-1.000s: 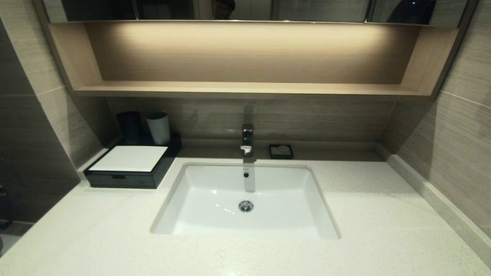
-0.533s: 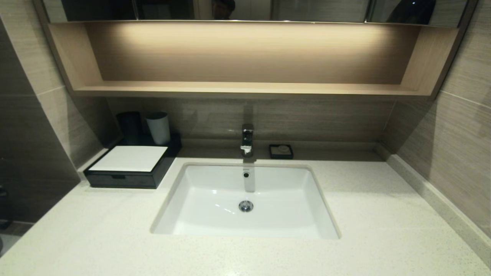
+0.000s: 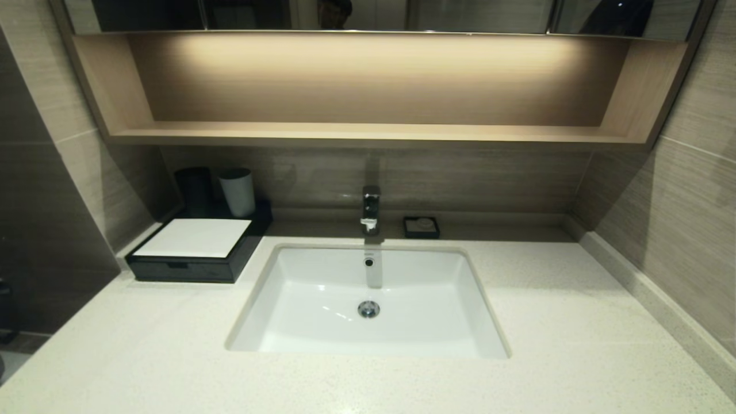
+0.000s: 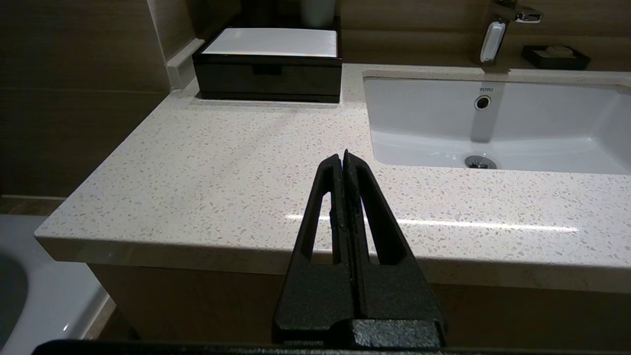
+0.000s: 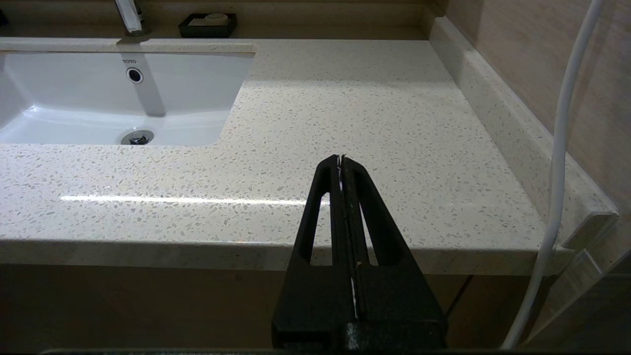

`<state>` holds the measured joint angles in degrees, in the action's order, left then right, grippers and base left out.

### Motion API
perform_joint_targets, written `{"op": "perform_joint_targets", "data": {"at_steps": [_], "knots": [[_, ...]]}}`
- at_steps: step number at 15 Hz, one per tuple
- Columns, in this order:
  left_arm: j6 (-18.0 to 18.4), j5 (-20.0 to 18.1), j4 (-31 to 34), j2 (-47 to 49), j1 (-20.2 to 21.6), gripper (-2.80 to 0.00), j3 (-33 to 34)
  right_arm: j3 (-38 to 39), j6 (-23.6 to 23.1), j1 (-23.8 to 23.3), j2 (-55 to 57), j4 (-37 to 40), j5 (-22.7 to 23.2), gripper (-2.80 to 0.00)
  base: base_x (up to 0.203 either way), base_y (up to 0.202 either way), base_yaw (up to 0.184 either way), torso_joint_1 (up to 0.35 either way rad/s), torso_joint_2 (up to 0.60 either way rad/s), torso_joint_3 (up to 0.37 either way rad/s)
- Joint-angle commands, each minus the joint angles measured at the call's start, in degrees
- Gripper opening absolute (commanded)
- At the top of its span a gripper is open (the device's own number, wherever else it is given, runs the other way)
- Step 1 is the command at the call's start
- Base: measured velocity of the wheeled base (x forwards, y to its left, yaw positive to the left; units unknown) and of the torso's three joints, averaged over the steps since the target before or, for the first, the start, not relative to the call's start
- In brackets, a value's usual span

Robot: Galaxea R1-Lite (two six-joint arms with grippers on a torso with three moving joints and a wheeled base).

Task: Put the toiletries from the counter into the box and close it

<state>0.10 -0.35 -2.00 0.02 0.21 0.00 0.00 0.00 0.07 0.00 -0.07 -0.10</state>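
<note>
- Reading the only writing that shows: the word "TOTO" is printed on the back wall of the sink (image 4: 493,123), just above its overflow hole, in both wrist views.
- The left gripper (image 4: 343,158) is held in front of the counter (image 3: 144,345), before its front edge and off the surface, pointing toward 12 o'clock; its two black fingers are pressed together with nothing between them.
- The right gripper (image 5: 341,160) is held the same way before the front edge on the other side of the sink, fingers pressed together and empty.
- Neither arm shows in the head view.
- The box (image 3: 195,267) stands at the back of the counter, at about 10 o'clock from the sink; its drawer front sits flush and the white panel (image 3: 194,237) lies on top.
- Behind the box stand a dark cup (image 3: 194,187) and a white cup (image 3: 237,191), side by side.
- A faucet (image 3: 371,210) is at 12 o'clock of the sink; a black soap dish (image 3: 421,227) sits just beside it, perhaps with a small soap in it.
- No other toiletries are visible on the counter.
</note>
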Motion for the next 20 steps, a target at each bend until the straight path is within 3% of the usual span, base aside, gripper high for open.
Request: {"op": "perform_joint_targets", "data": {"at_steps": [1,20], "knots": [[-0.01,0.0,-0.02,0.06,0.06,-2.8,1.14,0.0,0.0,0.01,0.0,-0.01,0.01,-2.8,0.0,0.0,0.0,0.0,0.0,0.0],[-0.01,0.0,-0.02,0.06,0.06,-2.8,1.14,0.09,-0.09,0.01,-0.09,-0.1,0.01,-2.8,0.0,0.0,0.0,0.0,0.0,0.0]]}}
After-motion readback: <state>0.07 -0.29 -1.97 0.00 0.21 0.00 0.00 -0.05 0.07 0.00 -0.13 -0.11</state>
